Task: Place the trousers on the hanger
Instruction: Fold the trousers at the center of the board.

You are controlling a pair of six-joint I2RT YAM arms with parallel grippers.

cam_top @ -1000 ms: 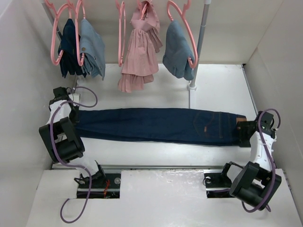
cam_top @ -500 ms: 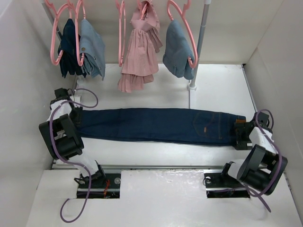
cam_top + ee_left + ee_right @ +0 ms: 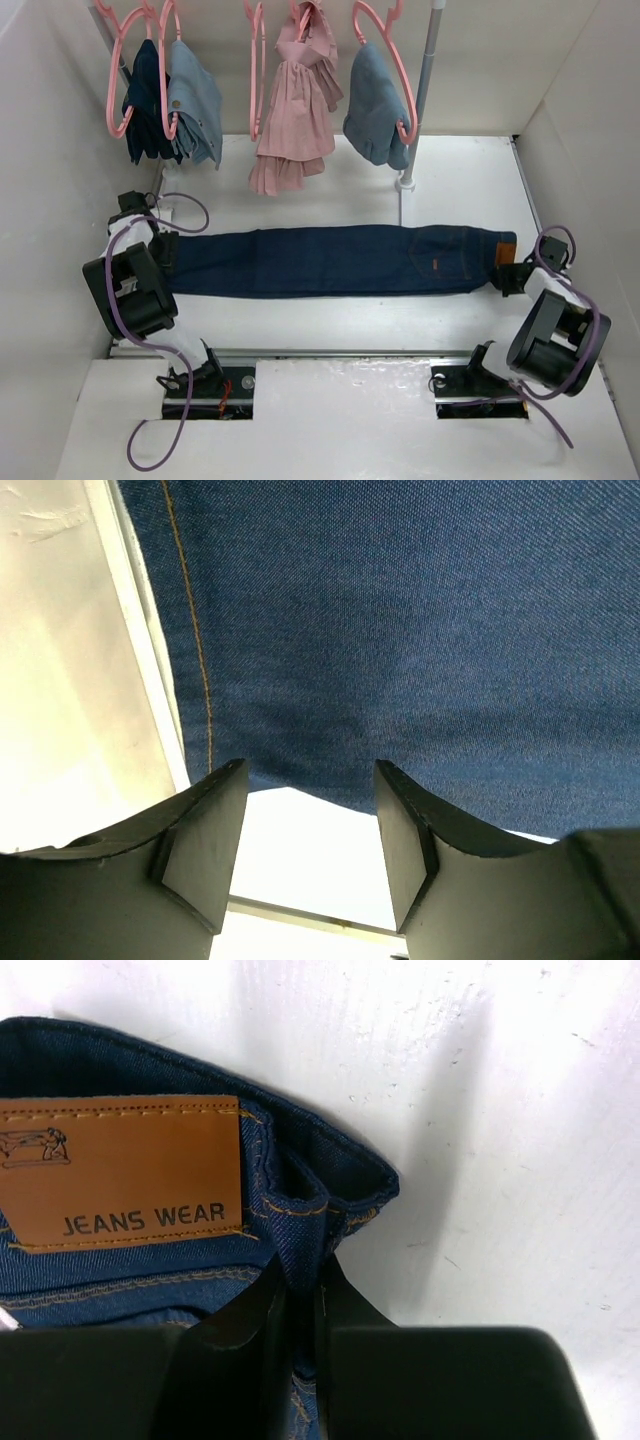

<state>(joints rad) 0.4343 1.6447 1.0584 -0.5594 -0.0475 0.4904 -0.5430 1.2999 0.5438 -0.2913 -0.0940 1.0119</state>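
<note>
Long dark navy-blue cloth trousers (image 3: 330,262) lie flat across the white table (image 3: 460,190). The right gripper (image 3: 505,278), its arm folded low, pinches their waistband (image 3: 300,1205); the left gripper (image 3: 310,780) rests spread apart at the hems (image 3: 180,262).

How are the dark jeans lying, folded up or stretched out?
Stretched out: the jeans lie full length on the table, waistband pinched in the right end effector.
</note>
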